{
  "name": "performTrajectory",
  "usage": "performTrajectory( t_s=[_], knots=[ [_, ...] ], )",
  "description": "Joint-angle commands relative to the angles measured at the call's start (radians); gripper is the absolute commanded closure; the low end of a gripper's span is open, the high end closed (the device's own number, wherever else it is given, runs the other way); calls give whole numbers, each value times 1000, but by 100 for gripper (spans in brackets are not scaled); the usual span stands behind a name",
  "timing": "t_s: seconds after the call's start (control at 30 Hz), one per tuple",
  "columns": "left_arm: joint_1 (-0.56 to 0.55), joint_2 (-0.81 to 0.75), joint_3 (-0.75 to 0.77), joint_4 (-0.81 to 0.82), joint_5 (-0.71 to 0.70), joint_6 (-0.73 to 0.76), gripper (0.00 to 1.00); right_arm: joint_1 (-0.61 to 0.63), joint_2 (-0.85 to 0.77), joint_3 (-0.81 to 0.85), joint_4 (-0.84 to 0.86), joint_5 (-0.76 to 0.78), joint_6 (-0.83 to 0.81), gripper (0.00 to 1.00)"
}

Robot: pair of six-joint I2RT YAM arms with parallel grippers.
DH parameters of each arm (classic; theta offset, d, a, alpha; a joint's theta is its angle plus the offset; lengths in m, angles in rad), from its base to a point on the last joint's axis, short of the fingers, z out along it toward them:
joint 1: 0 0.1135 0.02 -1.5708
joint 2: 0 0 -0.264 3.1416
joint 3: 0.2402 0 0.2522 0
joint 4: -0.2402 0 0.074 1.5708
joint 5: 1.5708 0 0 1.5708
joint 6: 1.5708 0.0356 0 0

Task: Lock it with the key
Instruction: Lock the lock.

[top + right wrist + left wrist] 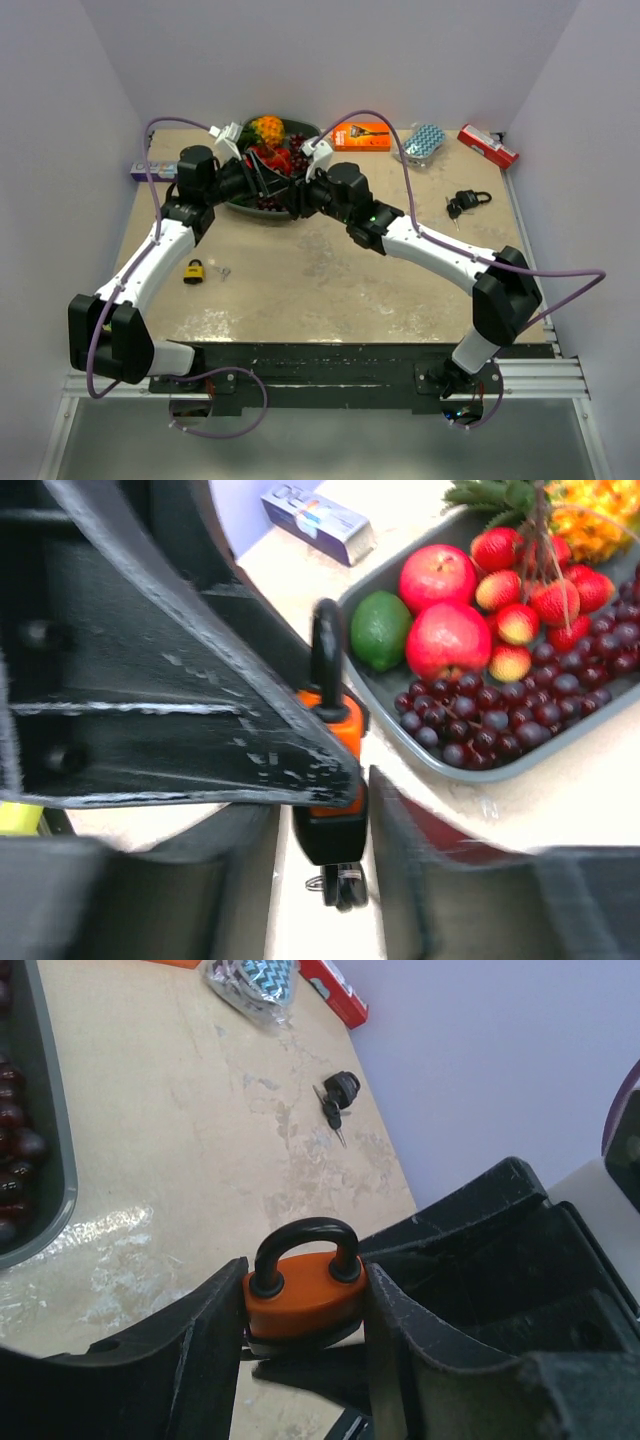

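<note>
Two grippers share one lock: left gripper [305,1295] clamps the orange padlock [300,1308], right gripper [325,872] flanks its bottom where the key [340,886] sits, grip unclear. Shackle looks seated; turning and pulling key probably left. Fruit tray [472,770] just beyond.

A grey fruit tray [55,1140] at top centre of the overhead view holds 2 red apples [437,577] and a lime [380,630]. Right of it lie an orange box [361,136], patterned pouch [424,143] and red box [488,146].
</note>
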Motion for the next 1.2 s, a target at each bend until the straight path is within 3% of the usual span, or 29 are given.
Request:
performTrajectory(
  t_s=[0.0, 0.03, 0.13, 0.27, 0.43, 0.63, 0.8, 0.9, 0.93, 1.17],
  knots=[
    [17, -12, 77, -20, -24, 30, 100, 7, -23, 35, 72, -48, 6, 50],
    [23, -15, 81, -20, -26, 27, 100, 8, -28, 27, 64, -58, 2, 42],
    [38, -24, 98, -20, -32, 19, 100, 7, -39, 3, 33, -86, -10, 35],
    [51, -29, 115, -20, -26, 19, 100, 2, -59, -22, 10, -104, -30, 38],
    [52, -40, 107, -20, -1, 15, 100, -18, -68, -34, 12, -112, -36, 53],
    [52, -55, 80, -57, 22, 15, 100, -32, -65, -24, 29, -120, -41, 59],
    [52, -57, 64, -46, 23, -7, 100, -32, -49, -19, 41, -134, -39, 71],
    [52, -58, 60, -45, 20, -13, 100, -30, -48, -21, 47, -140, -37, 85],
    [52, -57, 60, -45, 19, -15, 100, -32, -49, -22, 49, -147, -40, 100],
    [65, -14, 81, 0, -120, -86, 100, -22, -82, -100, 20, -200, -27, 100]
  ],
)
